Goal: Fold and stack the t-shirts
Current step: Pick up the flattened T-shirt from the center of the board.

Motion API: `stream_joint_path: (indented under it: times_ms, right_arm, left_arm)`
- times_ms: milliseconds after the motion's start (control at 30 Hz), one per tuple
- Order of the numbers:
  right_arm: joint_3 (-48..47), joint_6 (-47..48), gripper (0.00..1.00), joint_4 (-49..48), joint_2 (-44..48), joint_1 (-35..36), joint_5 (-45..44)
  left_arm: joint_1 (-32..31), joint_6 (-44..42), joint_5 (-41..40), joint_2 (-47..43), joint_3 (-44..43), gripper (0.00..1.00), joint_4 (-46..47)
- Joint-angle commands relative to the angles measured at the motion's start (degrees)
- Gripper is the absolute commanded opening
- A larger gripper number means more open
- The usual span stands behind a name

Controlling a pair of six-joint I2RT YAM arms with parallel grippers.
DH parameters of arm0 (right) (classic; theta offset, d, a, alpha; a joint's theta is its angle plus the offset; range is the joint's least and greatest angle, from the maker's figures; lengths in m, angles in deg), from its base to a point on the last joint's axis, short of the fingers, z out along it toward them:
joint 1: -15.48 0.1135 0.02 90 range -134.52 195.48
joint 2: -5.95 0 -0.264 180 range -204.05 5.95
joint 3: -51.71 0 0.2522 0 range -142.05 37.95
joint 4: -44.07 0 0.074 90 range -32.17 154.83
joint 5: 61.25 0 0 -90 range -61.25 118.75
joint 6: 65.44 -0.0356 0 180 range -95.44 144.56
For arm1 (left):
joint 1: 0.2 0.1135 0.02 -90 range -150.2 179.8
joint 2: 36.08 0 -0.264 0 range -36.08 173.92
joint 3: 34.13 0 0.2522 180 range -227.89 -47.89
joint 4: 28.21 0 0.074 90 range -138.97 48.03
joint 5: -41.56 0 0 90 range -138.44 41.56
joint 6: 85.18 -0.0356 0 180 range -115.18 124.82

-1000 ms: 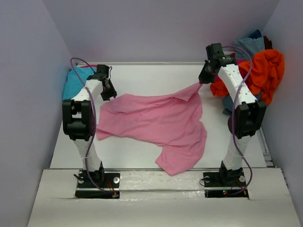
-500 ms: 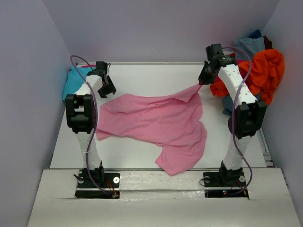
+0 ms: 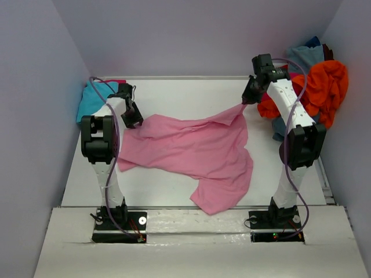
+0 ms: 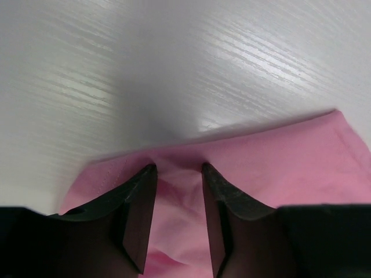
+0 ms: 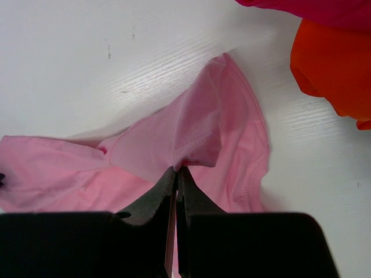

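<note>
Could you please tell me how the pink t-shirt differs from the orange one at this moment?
The pink t-shirt lies spread across the middle of the table; the orange t-shirt is bunched up at the far right. The right claw pinches the pink t-shirt's corner and the left claw, open, straddles its edge; nothing grips the orange t-shirt. Both are plain and unfolded.
</note>
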Motion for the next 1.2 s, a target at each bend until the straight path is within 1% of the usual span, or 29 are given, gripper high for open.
stream_joint_path:
  times_ms: [0,33,133,233,433,500,533,600,633,667,700,867,900,967,1000,1033,1167]
  right_arm:
    - [1.5,-0.1,0.07,-2.2,1.3,-0.5,0.9]
    - [1.7,-0.1,0.07,-2.4,1.3,-0.5,0.9]
    - [2.0,-0.1,0.07,-2.5,1.4,-0.5,0.9]
    - [2.4,-0.1,0.07,-2.8,1.2,-0.5,1.0]
    - [2.9,0.1,0.07,-3.0,0.4,-0.5,2.3]
    - [3.0,0.5,0.1,-3.0,-0.1,-0.5,2.5]
    - [2.8,0.9,0.13,-2.7,-0.4,-0.5,4.3]
    - [2.9,1.2,0.2,-2.6,-1.0,-0.5,4.5]
    - [2.9,1.5,0.27,-2.5,-1.3,-0.5,4.5]
    - [2.9,1.5,0.27,-2.3,-1.3,-0.5,4.5]
    - [2.9,1.9,0.33,-2.1,-1.7,-0.5,4.5]
    - [3.2,2.3,0.37,-1.5,-2.6,-0.5,5.2]
    - [3.4,2.3,0.37,-1.5,-2.7,-0.5,5.2]
    - [3.7,2.3,0.37,-1.7,-2.7,-0.5,5.4]
    - [3.7,2.4,0.37,-1.8,-2.7,-0.5,5.5]
    - [3.6,2.4,0.37,-1.6,-2.8,-0.5,5.7]
    - [3.7,2.6,0.37,-1.6,-3.2,-0.5,6.2]
  left_arm:
    - [0.0,-0.2,2.7,-0.8,1.8,0.38,-0.5]
    - [0.0,-0.2,2.7,-0.9,1.9,0.28,-0.6]
    - [-0.6,-0.6,2.8,-1.7,2.3,0.13,-0.6]
    - [-1.1,-0.9,3.1,-2.9,2.6,0.06,-0.8]
    - [-2.3,-1.2,3.2,-6.0,2.9,0.06,-1.6]
    - [-2.9,-1.3,3.5,-7.1,3.1,0.06,-1.8]
    - [-3.5,-1.5,3.8,-8.0,3.0,0.06,-2.0]
    - [-3.5,-1.7,4.0,-8.8,2.7,0.06,-2.5]
    - [-4.2,-1.9,4.2,-9.7,2.6,0.06,-3.0]
    - [-4.2,-2.0,4.3,-10.2,2.6,0.06,-3.1]
    - [-4.7,-2.3,4.5,-11.0,2.4,0.06,-3.7]
    - [-6.5,-3.5,6.0,-13.6,2.7,0.06,-5.7]
    - [-7.9,-3.9,6.7,-14.0,3.7,0.06,-5.9]
    - [-8.5,-4.2,7.1,-15.3,5.0,0.06,-6.2]
    - [-9.4,-4.2,7.2,-16.0,5.8,0.06,-6.2]
    - [-11.0,-4.0,7.4,-17.1,8.5,0.06,-6.2]
    - [-13.4,-3.2,8.5,-19.9,13.2,0.06,-6.2]
